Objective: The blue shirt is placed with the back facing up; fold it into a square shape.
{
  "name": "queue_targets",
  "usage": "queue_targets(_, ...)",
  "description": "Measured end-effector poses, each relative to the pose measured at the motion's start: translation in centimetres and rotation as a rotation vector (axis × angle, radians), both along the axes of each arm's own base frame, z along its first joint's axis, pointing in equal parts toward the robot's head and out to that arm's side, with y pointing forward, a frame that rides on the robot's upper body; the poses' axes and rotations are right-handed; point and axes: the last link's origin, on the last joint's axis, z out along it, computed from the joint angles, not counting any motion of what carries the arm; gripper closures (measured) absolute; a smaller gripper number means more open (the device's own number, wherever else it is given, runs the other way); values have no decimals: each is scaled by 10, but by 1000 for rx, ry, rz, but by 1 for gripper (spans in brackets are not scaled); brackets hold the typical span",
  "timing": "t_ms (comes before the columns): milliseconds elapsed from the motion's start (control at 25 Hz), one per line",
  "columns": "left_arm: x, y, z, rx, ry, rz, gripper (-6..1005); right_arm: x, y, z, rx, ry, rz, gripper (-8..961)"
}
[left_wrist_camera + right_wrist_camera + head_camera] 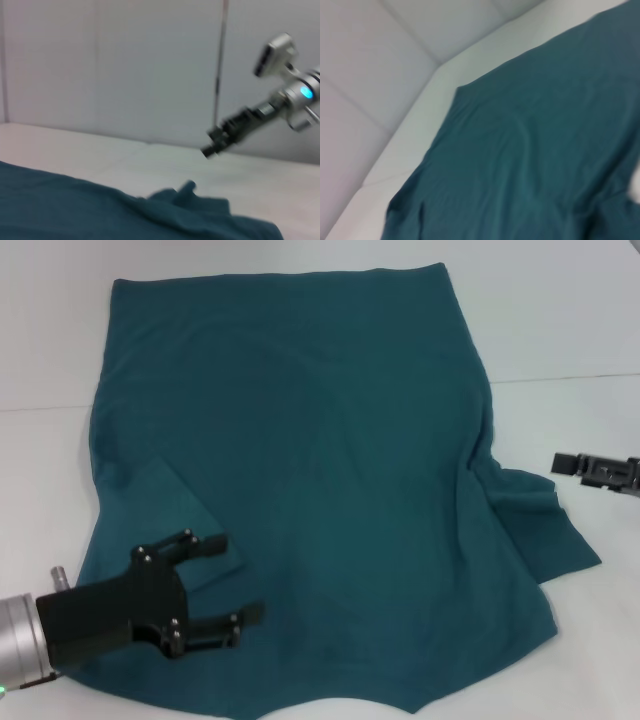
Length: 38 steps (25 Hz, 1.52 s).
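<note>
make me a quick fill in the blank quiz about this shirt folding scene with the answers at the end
1. The blue shirt lies spread on a ____ table.
2. The left tool hovers over the shirt with its fingers ____.
3. The shirt's ____ sleeve is already folded inward.
4. The right tool is ____ the shirt, not touching it.

Answers: white; open; left; beside

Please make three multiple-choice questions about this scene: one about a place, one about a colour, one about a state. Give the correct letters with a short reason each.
1. Where is the left gripper?
A. Over the shirt's near left part
B. Off the table's far edge
C. Beside the right gripper

2. What colour is the shirt?
A. Red
B. Teal-blue
C. Yellow

3. How are the left gripper's fingers?
A. Shut on cloth
B. Open, holding nothing
C. Hidden

Answers:
1 A: the left gripper hangs above the shirt near its left sleeve, far from the right gripper.
2 B: the cloth is dark teal-blue on the white table.
3 B: its fingers stand apart with no cloth between them.
</note>
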Motion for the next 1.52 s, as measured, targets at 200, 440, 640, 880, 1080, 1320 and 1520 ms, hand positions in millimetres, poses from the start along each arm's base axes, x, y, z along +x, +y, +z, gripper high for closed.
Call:
queue_targets(200, -2, -2, -4, -53, 70, -32, 97, 7, 6, 11, 13, 9, -97, 45)
queue_targets(440, -2, 1, -7, -132, 140, -17, 97, 15, 13, 10, 3, -30, -180, 45)
queue_targets(640, -1, 3, -8, -168, 182, -2, 97, 15, 23, -4, -10, -75, -223, 45)
queue_targets(880, -1, 6, -7, -159, 184, 5, 97, 7, 33, -24, -47, -100, -225, 45)
queue_targets(1080, -1, 6, -7, -153, 181, 9, 97, 3, 36, -31, -52, -107, -215, 46)
queue_targets(1320, -1, 5, -7, -153, 177, 15, 97, 4, 38, -37, -39, -124, -226, 46)
queue_targets(1520, -2, 6, -8, -152, 176, 17, 97, 2, 39, -44, -37, -128, -222, 46)
